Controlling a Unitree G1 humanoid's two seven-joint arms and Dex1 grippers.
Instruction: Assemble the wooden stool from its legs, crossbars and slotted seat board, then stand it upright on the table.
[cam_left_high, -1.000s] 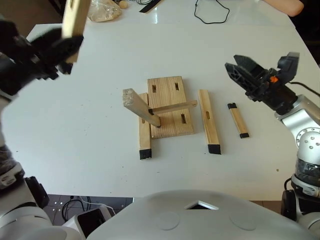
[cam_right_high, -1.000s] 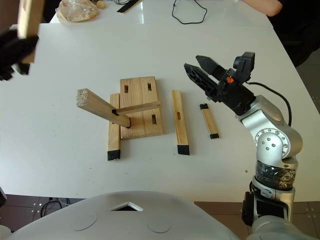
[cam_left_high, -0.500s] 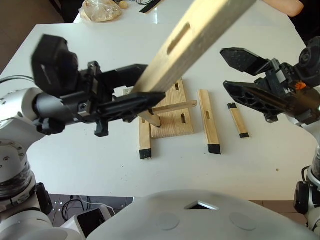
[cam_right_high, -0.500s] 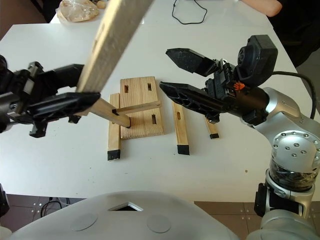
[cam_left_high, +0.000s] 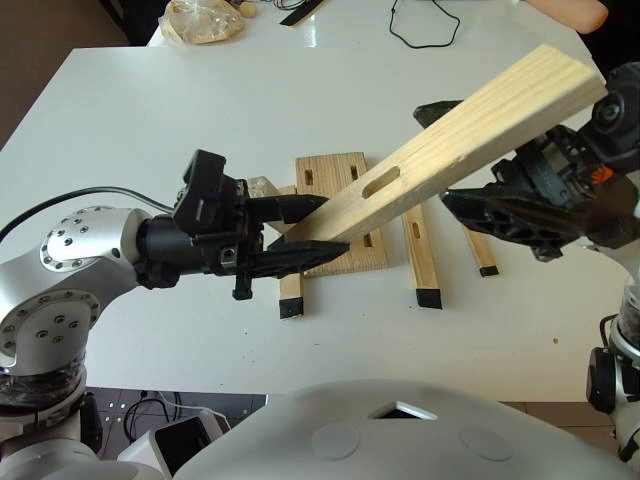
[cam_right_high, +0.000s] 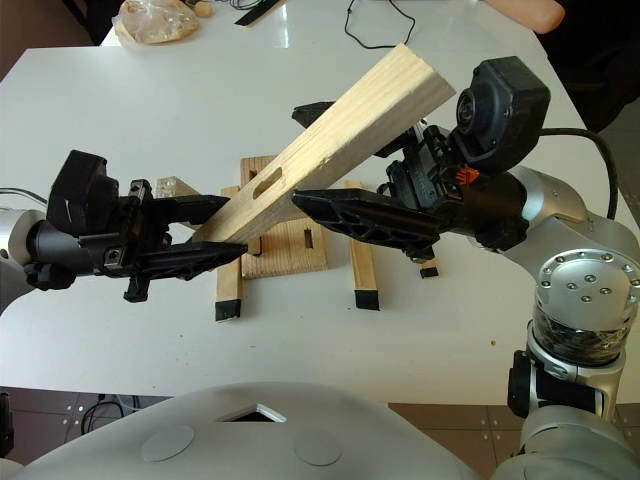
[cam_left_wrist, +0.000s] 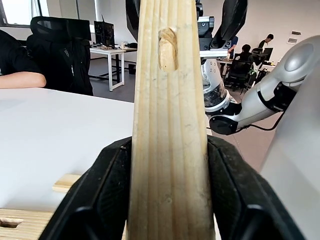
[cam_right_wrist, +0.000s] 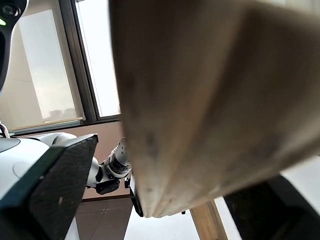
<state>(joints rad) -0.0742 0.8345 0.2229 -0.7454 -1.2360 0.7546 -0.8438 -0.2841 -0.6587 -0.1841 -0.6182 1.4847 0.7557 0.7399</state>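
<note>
While the left arm lay bent across the tabletop (cam_left_high: 150, 120), its forearm level and pointing right, the left end effector (cam_left_high: 327, 222) was clamped on the lower end of one slotted leg (cam_left_high: 460, 140). That leg slanted up and away towards the right end effector (cam_right_high: 297, 152). Four legs could be counted. A second leg (cam_left_high: 258, 186) stood tilted just behind the left end effector's fingers. A third leg (cam_left_high: 289, 290) lay flat under its fingertips. The one seat board (cam_left_high: 330, 182) lay just past them. A fourth leg (cam_left_high: 422, 265) and one short crossbar (cam_left_high: 484, 255) lay below the right end effector. It pointed left from a raised forearm, fingers spread wide astride the held leg's upper end.
</note>
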